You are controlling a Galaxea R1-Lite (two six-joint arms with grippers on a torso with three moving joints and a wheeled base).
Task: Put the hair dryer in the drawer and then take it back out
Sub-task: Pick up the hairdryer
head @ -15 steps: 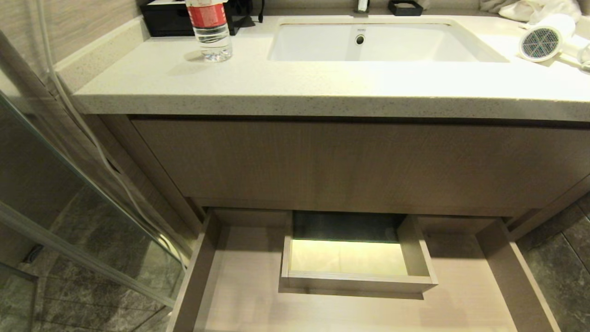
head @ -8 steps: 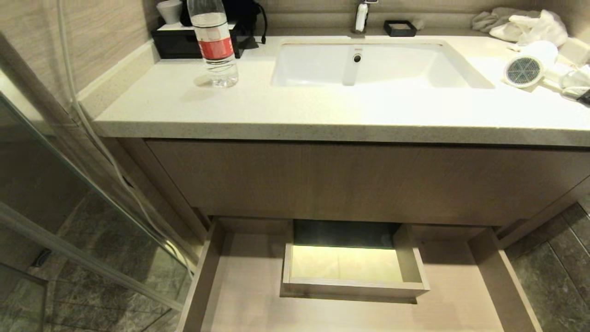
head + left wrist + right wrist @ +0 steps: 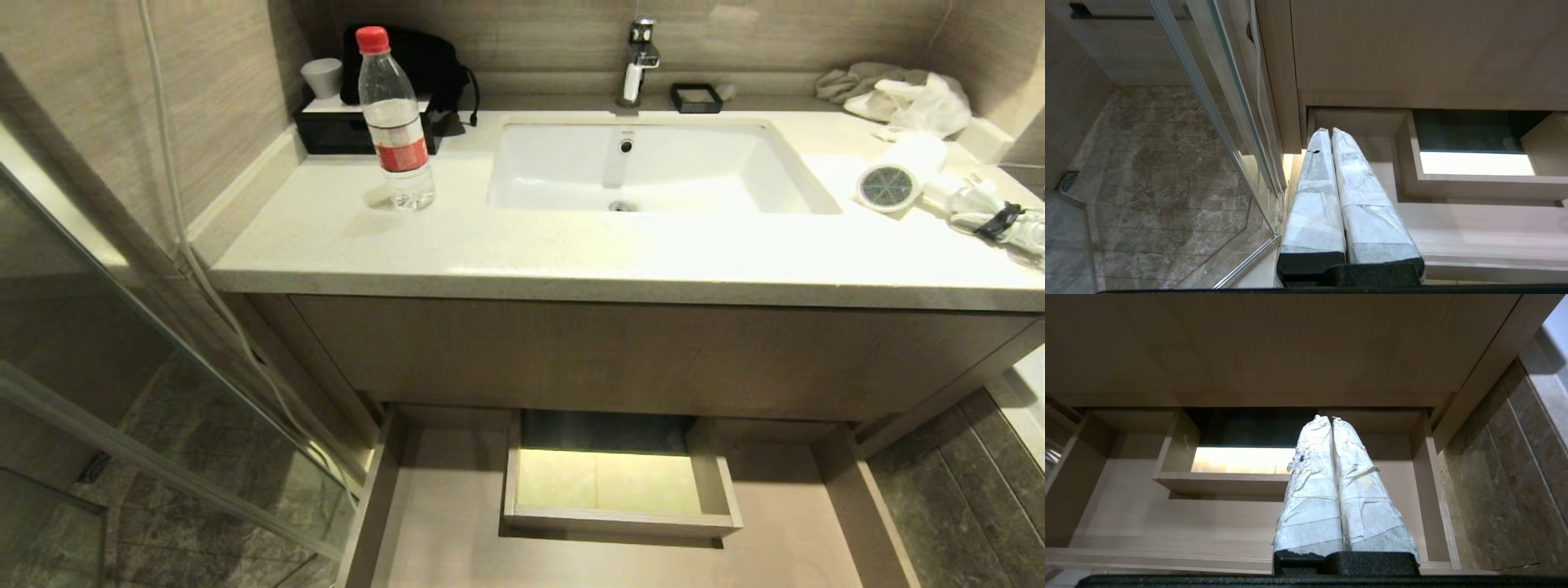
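Drawer (image 3: 424,523) pulled open at six o'clock, ready to receive the dryer (image 3: 898,175), lying on the counter (image 3: 571,253) at two o'clock. Left gripper (image 3: 1331,130) and right gripper (image 3: 1325,418) hang closed, empty.

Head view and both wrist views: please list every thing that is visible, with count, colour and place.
hair dryer: 1, white, countertop right of the sink
drawer: 1, light brown, pulled open below the cabinet, nothing seen inside
bottle: 1, clear with red cap, countertop left of the sink
sink: 1, white, middle of the countertop
faucet: 1, chrome, behind the sink
cloths: a pile, white and grey, back right corner
black box: 1, back left corner
left gripper: 1, white-wrapped fingers shut, above the drawer
right gripper: 1, white-wrapped fingers shut, above the drawer
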